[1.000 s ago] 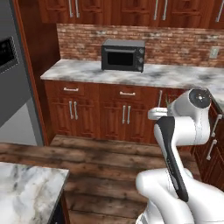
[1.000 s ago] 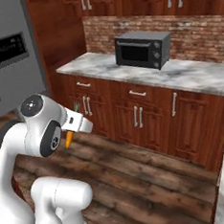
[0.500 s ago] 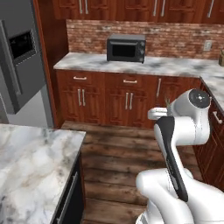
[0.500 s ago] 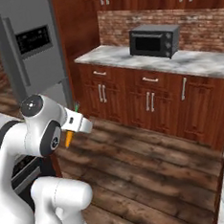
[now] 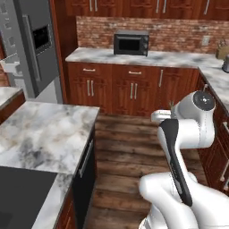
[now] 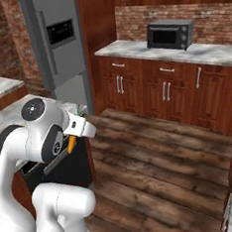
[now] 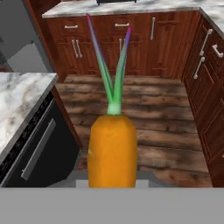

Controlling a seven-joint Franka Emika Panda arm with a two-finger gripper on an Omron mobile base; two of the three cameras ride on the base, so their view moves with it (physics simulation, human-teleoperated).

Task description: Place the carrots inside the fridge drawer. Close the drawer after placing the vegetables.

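Observation:
My gripper [image 6: 73, 137] is shut on the carrot [image 7: 112, 148], held close in front of the arm over the wooden floor. In the hand view the fat orange root rises from the bottom edge, and its green leaves [image 7: 111, 70] point away toward the cabinets. The fingertips are hidden behind the root. From the right base view the carrot [image 6: 70, 144] shows as a small orange tip under the white hand. The grey fridge [image 5: 36, 44] [image 6: 56, 41] stands at the left with its doors shut. The fridge drawer shows at the left edge of the left base view.
A marble island counter [image 5: 44, 134] with a dark cooktop [image 5: 20, 190] and a black oven front [image 7: 30, 151] lies on my left. Wooden cabinets [image 5: 129, 89] carry a microwave [image 5: 131, 43]. More cabinets [image 7: 210, 87] stand on the right. Open plank floor [image 5: 125, 152] lies ahead.
The whole picture has shifted: the base has moved, bringing more of the fridge and the island counter into view. The arm keeps its pose with the carrot still held.

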